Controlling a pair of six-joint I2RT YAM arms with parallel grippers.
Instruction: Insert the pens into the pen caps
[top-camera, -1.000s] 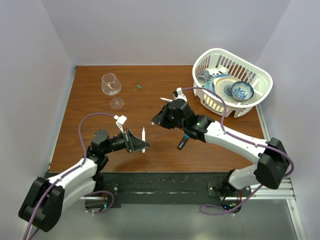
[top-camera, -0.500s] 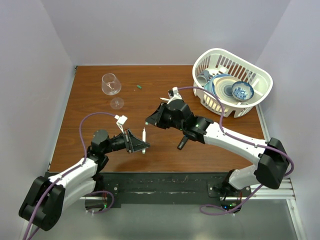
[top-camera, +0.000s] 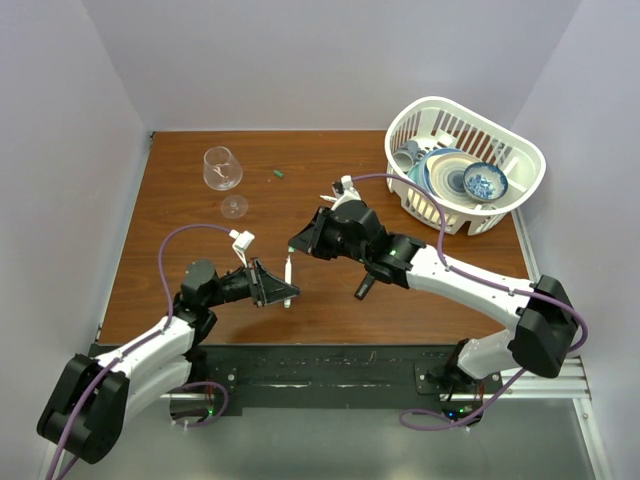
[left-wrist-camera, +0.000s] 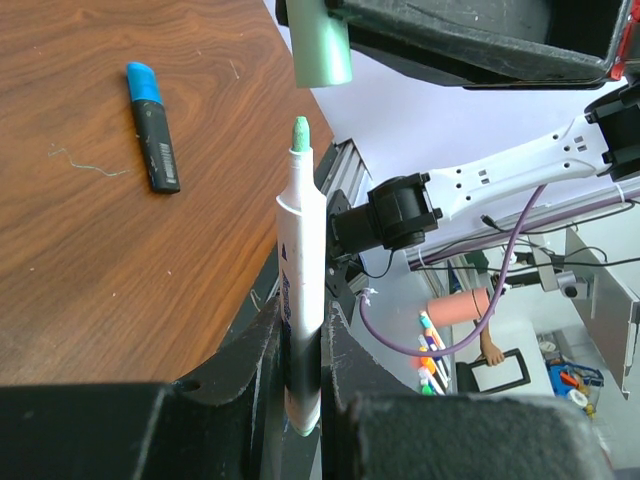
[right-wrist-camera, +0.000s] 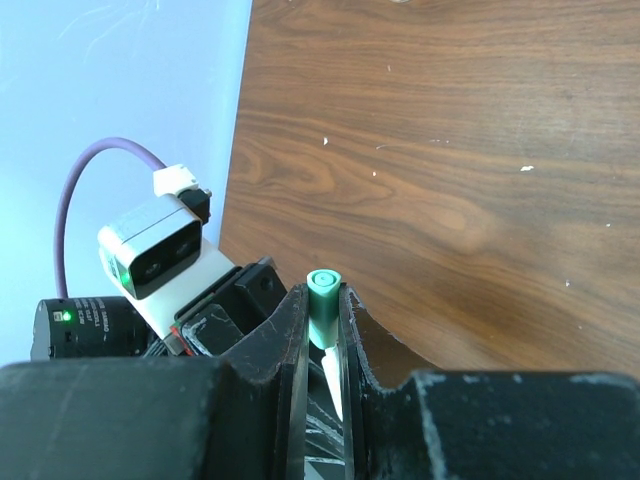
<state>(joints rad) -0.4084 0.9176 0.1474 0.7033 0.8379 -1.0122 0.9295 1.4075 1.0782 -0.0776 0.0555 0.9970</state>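
No text can be read; the blue print on the white pen (left-wrist-camera: 302, 260) is too blurred.

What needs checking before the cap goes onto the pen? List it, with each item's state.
1. Hold of the left gripper on the white pen, tip toward the cap: ok.
2. Hold of the right gripper on the green cap: ok.
3. Gap between cap and pen tip, nothing in it: ok.
4. Cap lined up with the tip: not ok; in the left wrist view it sits slightly to one side.
5. Open end of the cap facing the tip: cannot tell.
6. Way clear of the black marker, which lies on the table apart from both: ok.
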